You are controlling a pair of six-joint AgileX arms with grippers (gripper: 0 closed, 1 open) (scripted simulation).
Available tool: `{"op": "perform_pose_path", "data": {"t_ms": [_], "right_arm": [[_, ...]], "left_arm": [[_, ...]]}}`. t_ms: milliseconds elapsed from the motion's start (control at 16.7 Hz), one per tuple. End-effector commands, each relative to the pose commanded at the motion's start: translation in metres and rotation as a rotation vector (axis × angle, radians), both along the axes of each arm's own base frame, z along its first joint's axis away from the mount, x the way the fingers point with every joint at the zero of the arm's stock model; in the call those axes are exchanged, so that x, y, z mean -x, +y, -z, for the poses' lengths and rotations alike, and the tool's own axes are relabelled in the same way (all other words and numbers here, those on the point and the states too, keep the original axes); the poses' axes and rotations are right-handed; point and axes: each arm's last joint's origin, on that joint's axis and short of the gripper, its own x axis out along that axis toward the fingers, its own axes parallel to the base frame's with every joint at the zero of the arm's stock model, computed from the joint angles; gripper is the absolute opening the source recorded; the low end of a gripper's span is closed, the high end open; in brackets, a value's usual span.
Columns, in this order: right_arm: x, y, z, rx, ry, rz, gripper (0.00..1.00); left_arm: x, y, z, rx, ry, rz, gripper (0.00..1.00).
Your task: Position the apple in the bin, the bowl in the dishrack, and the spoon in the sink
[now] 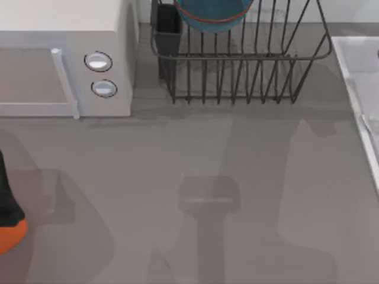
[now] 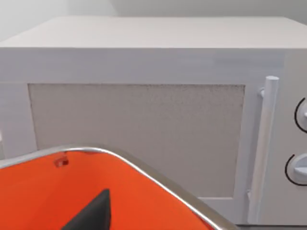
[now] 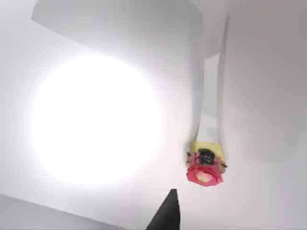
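The blue bowl (image 1: 213,15) rests inside the dark wire dishrack (image 1: 237,59) at the back of the table. The orange bin (image 1: 12,234) lies at the left edge, with my left arm's dark body just above it. In the left wrist view a dark tip of my left gripper (image 2: 98,213) hangs over the bin's orange inside (image 2: 43,196). A tiny red speck sits by its metal rim; I cannot tell what it is. The apple is out of view. The spoon (image 3: 205,163), white with a yellow and pink end, lies in the pale sink (image 3: 96,57), close beyond my right gripper (image 3: 165,213). The sink's rim (image 1: 355,65) runs along the right edge.
A white microwave (image 1: 65,53) with two round knobs stands at the back left, right behind the bin (image 2: 144,129). A dark utensil cup (image 1: 167,26) sits at the rack's left corner. Arm shadows fall across the grey table middle (image 1: 207,201).
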Motion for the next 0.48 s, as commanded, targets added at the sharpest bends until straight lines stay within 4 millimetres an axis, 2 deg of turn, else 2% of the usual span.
{"op": "perform_pose_path", "data": {"t_ms": [120,480], "right_arm": [[0.0,0.0,0.0,0.0,0.0,0.0,0.98],[0.0,0.0,0.0,0.0,0.0,0.0,1.0]], "left_arm": [[0.0,0.0,0.0,0.0,0.0,0.0,1.0],[0.0,0.0,0.0,0.0,0.0,0.0,1.0]]}}
